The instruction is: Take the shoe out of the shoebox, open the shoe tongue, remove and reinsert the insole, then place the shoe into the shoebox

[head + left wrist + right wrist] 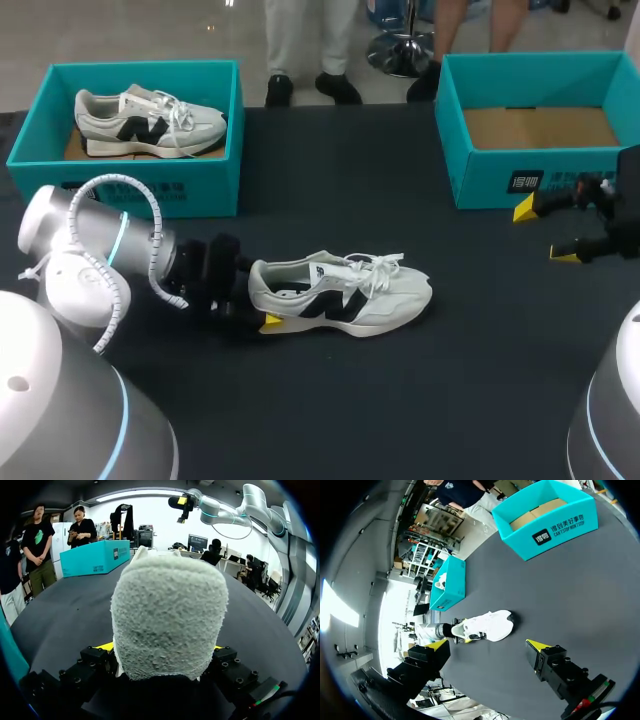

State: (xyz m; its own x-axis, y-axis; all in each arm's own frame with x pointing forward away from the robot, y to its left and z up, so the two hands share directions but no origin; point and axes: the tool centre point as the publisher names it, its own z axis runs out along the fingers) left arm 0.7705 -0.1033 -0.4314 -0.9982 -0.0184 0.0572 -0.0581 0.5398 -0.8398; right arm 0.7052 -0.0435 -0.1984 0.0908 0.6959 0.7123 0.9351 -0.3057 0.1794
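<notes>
Right now my left fingers (270, 322) are clamped on the heel (170, 615) of the white sneaker (340, 292), one yellow tip on each side of its fuzzy collar. The sneaker sits on its sole near the middle of the dark tabletop (330, 410), toe toward my right side, outside both boxes. My right fingers (524, 209) stand wide apart with nothing between them, just in front of the empty teal shoebox (480, 185) at the far right. The other shoebox (200, 190), far left, holds a second sneaker (150, 120). I judge the sneaker light, with a soft upper. The heel is likely its stiffest part, so my grip there should steady it, while the upper would buckle under a hard pinch. The laces (375, 265) look threaded, so the tongue may resist, and I would take its top edge gently with the right fingers. The insole is hidden from here; it is probably thin and floppy, best lifted from its heel end
</notes>
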